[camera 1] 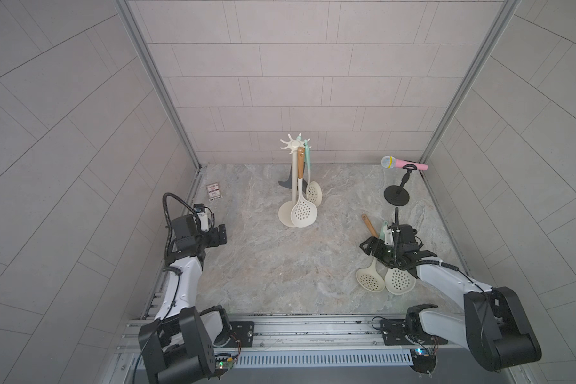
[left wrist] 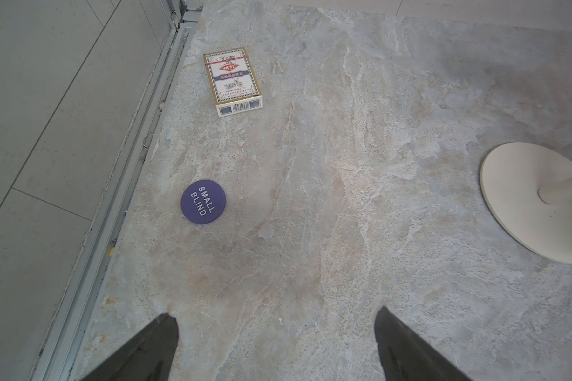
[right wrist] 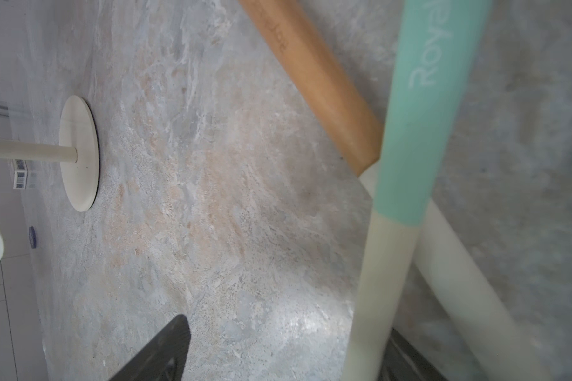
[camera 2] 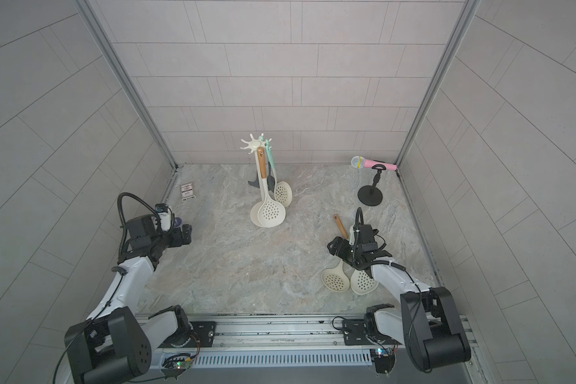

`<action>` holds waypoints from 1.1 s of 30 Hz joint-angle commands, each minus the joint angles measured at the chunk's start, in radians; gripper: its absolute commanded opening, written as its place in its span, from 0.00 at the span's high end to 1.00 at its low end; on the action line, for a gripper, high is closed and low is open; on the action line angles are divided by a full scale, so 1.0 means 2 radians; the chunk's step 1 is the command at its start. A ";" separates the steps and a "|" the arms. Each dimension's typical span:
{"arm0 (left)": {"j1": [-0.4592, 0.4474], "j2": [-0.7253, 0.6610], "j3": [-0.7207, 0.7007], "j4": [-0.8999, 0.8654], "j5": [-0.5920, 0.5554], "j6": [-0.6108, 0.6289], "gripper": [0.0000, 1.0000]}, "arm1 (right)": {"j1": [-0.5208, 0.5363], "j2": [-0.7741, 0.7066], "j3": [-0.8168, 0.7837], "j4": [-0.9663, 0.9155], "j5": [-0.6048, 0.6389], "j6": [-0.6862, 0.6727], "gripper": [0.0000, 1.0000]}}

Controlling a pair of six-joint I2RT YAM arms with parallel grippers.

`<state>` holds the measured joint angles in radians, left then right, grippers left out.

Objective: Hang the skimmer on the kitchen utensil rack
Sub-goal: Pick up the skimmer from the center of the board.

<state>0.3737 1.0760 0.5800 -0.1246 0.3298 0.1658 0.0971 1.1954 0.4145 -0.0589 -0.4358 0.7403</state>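
Toward the front right corner of the grey marbled worktop: mint-handled cream perforated skimmer, long axis front-to-back, head nearest the front edge, crossed over a wooden-handled cream skimmer. Right hand: over the crossing, jaws spread astride the mint one's cream neck, not pinching. Left hand: left edge, spread, empty, well apart. Cream pole-and-hook kitchen utensil rack: centre, toward the back edge, far-left of the skimmer; bare hooks on its left.

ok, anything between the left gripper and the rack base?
No. Bare marble tabletop runs from the left gripper to the base of the kitchen utensil rack, in both top views and the left wrist view.
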 commanded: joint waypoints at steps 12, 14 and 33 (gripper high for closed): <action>0.007 -0.004 0.001 0.005 0.016 0.007 0.00 | -0.002 0.021 -0.027 0.018 0.016 0.007 0.67; 0.007 -0.003 0.001 0.005 0.018 0.008 0.00 | -0.002 0.020 -0.028 0.017 0.017 0.005 0.75; 0.009 0.005 0.006 0.000 0.029 0.013 0.00 | 0.020 -0.201 0.072 0.060 -0.093 0.073 1.00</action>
<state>0.3859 1.0836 0.5800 -0.1253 0.3702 0.1688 0.1131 0.8299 0.5053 -0.0254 -0.5468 0.8230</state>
